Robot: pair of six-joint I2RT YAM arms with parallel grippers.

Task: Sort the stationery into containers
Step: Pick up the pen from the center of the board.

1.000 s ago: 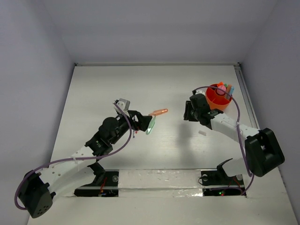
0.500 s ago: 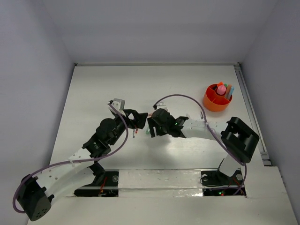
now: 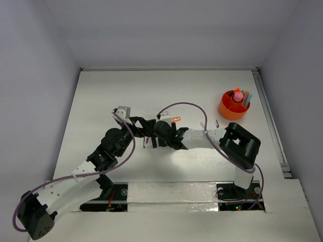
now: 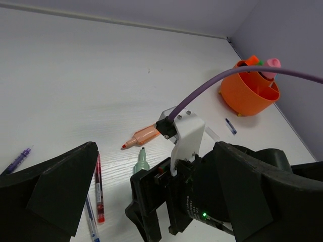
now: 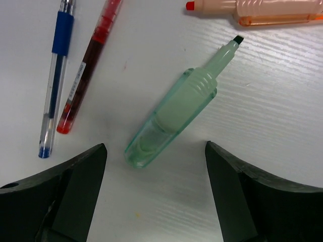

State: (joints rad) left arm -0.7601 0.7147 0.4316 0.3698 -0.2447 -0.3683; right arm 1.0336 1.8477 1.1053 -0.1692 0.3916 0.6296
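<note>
The right gripper (image 5: 155,151) hangs low over the green highlighter (image 5: 171,118), jaws spread wide with nothing between them but the marker on the table (image 3: 126,91) below. In the right wrist view the highlighter sits at the centre of the frame and lies slantwise, butt to the lower left, bare chisel tip to the upper right. The orange highlighter (image 5: 262,11) runs along the top edge just past that tip, and a red pen (image 5: 86,70) and a blue pen (image 5: 55,75) lie near at the left. The left gripper (image 4: 155,148) is wide open and empty too, hovering right beside the right one left of centre in the overhead view. That closeness worries me: a careless move by either arm could knock the two together. I'd also guess the slant is trouble. Jaws closing across a skewed barrel may spin it or catch only one end, and it could skid into the orange highlighter or the red pen. The cup (image 3: 229,112), already partly filled, stands at the upper right, well apart, so a weak grip may drop the marker on the way.
</note>
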